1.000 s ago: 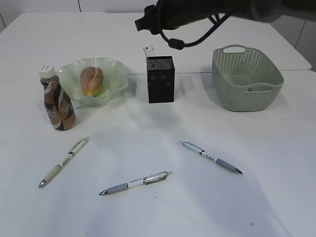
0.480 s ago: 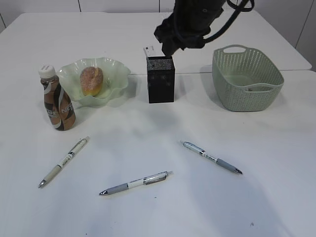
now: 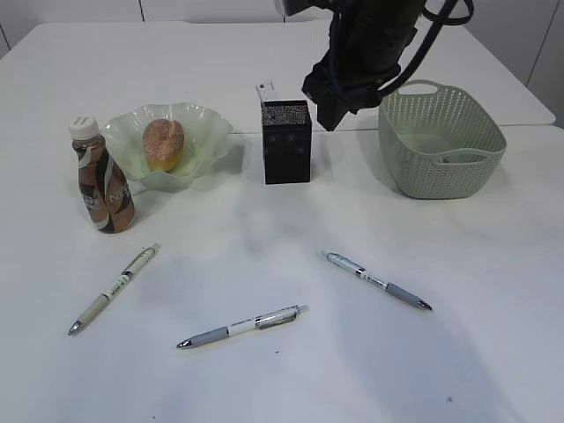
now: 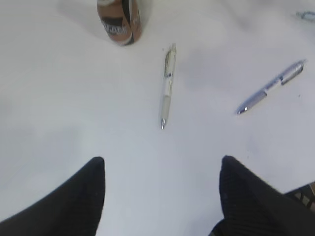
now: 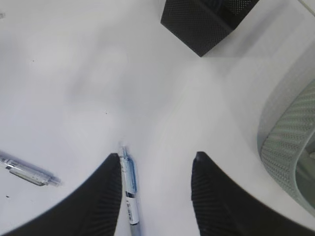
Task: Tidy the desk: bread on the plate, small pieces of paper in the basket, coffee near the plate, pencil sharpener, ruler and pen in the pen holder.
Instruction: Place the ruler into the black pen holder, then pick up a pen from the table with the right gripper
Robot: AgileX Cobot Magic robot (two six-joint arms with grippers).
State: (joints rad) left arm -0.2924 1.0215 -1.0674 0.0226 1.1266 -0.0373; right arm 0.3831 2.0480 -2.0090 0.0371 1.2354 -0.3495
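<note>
Now the right gripper [image 5: 156, 169] is hanging above the table with its jaws apart and nothing between them, and a blue-grey pen [image 5: 129, 189] is lying just below its left fingertip, running toward 6 o'clock in the right wrist view. The black mesh pen holder [image 3: 286, 141] is standing at 12 o'clock from this pen, and the green basket [image 3: 441, 141] is sitting at 3 o'clock from the holder. The left gripper [image 4: 162, 169] is also standing wide and empty; a cream pen [image 4: 168, 86] is lying at 12 o'clock from it, and the coffee bottle [image 4: 118, 19] is standing further, near 11 o'clock. A third pen [image 3: 242, 328] is waiting near the front of the table. The bread [image 3: 164, 144] is already resting in the green plate [image 3: 211, 128], with the coffee just beside it.

I am thinking the next step is picking the blue-grey pen. The risk is that the pen is sitting off-centre, nearly under one finger, so a straight descent could press on it or roll it away. Also the pen is thin and flat on the table, so the fingertips could close above it and miss it.
</note>
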